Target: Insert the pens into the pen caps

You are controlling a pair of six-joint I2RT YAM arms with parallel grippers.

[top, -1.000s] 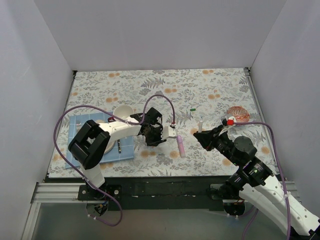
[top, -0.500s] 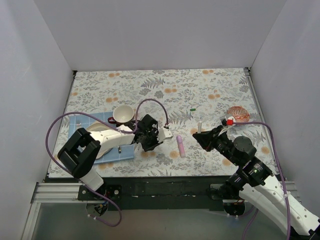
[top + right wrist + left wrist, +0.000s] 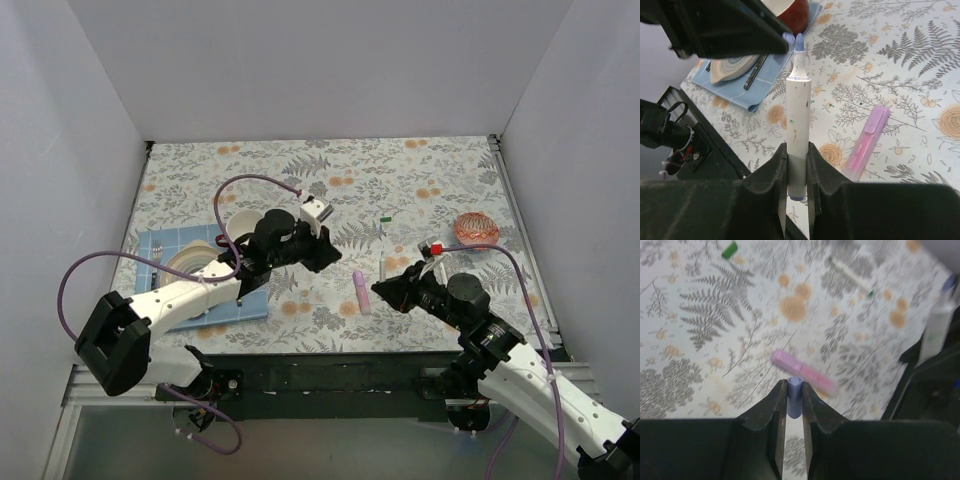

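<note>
My left gripper [image 3: 794,390] is shut on a small purple pen cap [image 3: 794,396], held above the table; it also shows in the top view [image 3: 332,260]. My right gripper [image 3: 797,150] is shut on a white pen [image 3: 798,115] with a purple tip, held upright; it also shows in the top view [image 3: 380,292]. The pen's tip is still several centimetres from the cap [image 3: 788,37], to its right. A thicker pink pen [image 3: 360,291] lies on the table between the grippers. A slim white pen [image 3: 383,258] and a green cap [image 3: 386,218] lie further back.
A blue mat [image 3: 158,247] at the left holds a plate [image 3: 188,262] and a fork [image 3: 754,72]. A white cup [image 3: 240,223] stands behind it. A reddish bowl [image 3: 476,228] sits at the right. White walls enclose the table.
My left gripper has risen from the table beside the pink pen and turned toward the right arm. My right gripper has moved left with the white pen, bringing its tip nearer the cap.
</note>
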